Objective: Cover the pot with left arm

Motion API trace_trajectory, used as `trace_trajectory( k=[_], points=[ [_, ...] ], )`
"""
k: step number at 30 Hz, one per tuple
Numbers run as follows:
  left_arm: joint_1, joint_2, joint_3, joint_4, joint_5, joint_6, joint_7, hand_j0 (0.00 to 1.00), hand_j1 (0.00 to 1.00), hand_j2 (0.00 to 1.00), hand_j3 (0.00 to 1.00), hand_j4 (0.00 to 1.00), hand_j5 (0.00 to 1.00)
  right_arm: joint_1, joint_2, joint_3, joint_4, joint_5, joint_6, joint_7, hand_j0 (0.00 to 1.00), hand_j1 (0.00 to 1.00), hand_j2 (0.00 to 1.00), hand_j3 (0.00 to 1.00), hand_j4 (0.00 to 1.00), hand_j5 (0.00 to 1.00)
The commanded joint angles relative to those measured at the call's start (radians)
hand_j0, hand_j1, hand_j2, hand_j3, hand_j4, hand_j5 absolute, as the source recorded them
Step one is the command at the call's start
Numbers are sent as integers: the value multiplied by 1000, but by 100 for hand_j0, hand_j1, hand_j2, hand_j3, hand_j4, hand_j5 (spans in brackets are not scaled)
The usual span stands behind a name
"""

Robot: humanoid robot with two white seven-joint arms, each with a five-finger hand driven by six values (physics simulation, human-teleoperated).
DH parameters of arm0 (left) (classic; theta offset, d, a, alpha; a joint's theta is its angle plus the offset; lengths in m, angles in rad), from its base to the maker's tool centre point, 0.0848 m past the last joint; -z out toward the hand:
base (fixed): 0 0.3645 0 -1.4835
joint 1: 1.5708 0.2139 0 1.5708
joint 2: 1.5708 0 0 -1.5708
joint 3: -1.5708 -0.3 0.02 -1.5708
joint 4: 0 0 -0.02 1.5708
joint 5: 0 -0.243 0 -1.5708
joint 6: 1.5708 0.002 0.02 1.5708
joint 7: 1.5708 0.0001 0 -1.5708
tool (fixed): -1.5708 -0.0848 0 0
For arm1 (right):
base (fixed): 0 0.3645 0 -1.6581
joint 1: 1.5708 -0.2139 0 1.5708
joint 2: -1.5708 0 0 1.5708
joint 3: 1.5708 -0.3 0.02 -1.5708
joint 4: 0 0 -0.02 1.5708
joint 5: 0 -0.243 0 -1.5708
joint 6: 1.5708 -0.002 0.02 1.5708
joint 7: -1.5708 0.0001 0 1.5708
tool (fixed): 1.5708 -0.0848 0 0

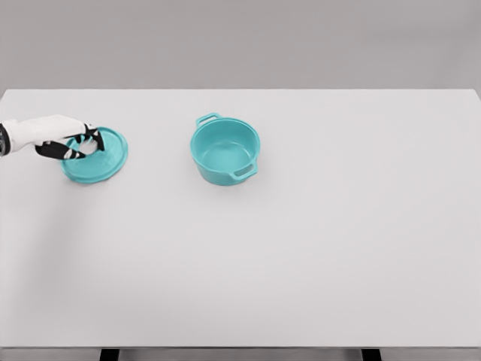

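A teal pot (225, 150) with two side handles stands uncovered on the white table, a little left of the middle. Its round teal lid (100, 159) lies flat on the table at the far left. My left hand (81, 142) comes in from the left edge and sits over the lid's centre, its dark fingertips curled down around the knob. The knob itself shows between the fingers, and I cannot see whether they grip it. The lid still looks flat on the table. The right arm does not show.
The white table (338, 248) spans nearly the whole view, with its front edge near the bottom. Nothing else stands on it besides the pot and the lid.
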Motion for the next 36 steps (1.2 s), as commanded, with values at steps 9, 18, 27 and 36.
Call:
trace_trajectory(
  k=[9,18,27,36],
  points=[
    [-5,6,1,-142,17,3,0,50,50,50,50,50,50,0,0,0,0,1,0,0,100,100,100,100,100,100],
    [-11,26,-15,-237,20,3,2,50,50,50,50,50,50,0,0,0,0,1,0,0,100,100,100,100,100,100],
    [-15,42,-35,-308,32,3,7,50,50,50,50,50,50,0,0,0,0,1,0,0,100,100,100,100,100,100],
    [-52,42,-68,-343,51,3,8,50,50,50,50,50,50,0,0,0,0,1,0,0,100,100,100,100,100,100]
  ],
)
